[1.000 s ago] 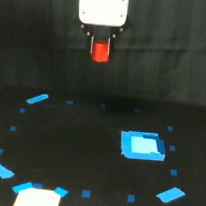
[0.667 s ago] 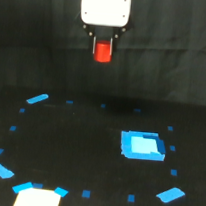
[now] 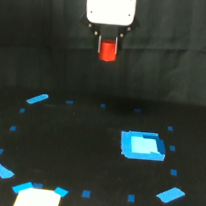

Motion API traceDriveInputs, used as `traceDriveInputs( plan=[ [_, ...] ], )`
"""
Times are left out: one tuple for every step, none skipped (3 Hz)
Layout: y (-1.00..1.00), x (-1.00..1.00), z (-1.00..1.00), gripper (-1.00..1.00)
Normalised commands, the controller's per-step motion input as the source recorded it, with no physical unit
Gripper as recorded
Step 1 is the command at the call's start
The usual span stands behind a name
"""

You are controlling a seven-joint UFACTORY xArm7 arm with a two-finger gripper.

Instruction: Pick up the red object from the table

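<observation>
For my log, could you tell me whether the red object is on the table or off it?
Off it. The red object hangs between the fingers of the hand, high above the table.

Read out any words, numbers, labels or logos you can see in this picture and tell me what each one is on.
None: no readable text, number or logo shows anywhere.
The white arm housing is blank.
The red object in the claw bears no marking.
The blue patches and tape marks on the black table are plain colour; the picture is blurred.
</observation>
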Motion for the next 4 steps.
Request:
traceDriveInputs(
  plan=[
    [0.28,0.48,0.82,-1.0],
    [-0.43,0.29,0.2,-1.0],
    [-0.28,0.03,0.41,-1.0],
    [0.25,0.13,0.5,-1.0]
  ],
)
